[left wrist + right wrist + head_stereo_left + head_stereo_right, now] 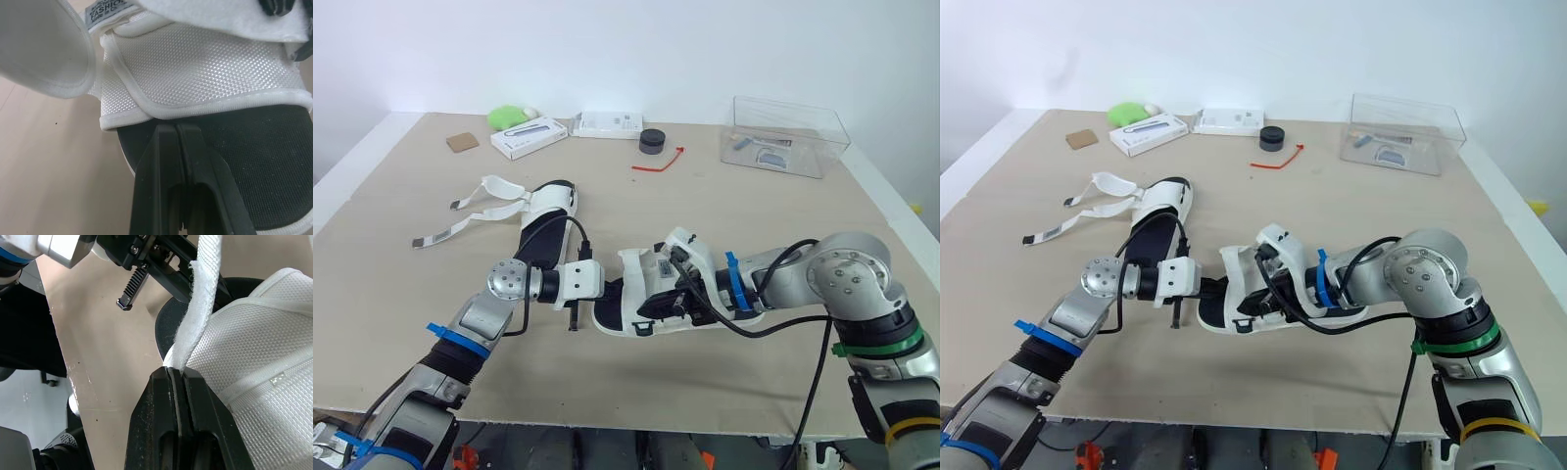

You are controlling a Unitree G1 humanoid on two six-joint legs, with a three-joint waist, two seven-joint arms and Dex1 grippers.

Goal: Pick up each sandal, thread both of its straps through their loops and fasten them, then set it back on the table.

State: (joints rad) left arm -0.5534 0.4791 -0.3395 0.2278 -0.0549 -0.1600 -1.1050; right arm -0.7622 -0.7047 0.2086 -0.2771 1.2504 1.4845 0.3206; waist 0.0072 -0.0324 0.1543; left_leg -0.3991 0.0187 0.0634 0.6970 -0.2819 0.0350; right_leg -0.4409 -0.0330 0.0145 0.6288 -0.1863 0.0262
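A white sandal with a black insole (628, 284) lies mid-table between my two grippers. At its toe end, my left gripper (604, 287) is shut on nothing; the left wrist view has the closed fingertips (175, 128) at the black insole, just under a white mesh strap (205, 73). My right gripper (668, 300) comes in from the heel side and is shut on a white strap (205, 293), which rises from between its fingers. The second sandal (548, 208) lies further back on the left, its two straps (470, 220) lying loose on the table.
Along the back of the table stand a clear plastic box (788, 137), a black round cap (652, 142), a red tie (658, 162), two white boxes (529, 135), a green object (509, 116) and a brown square (462, 142). The table's front edge (607, 416) is near.
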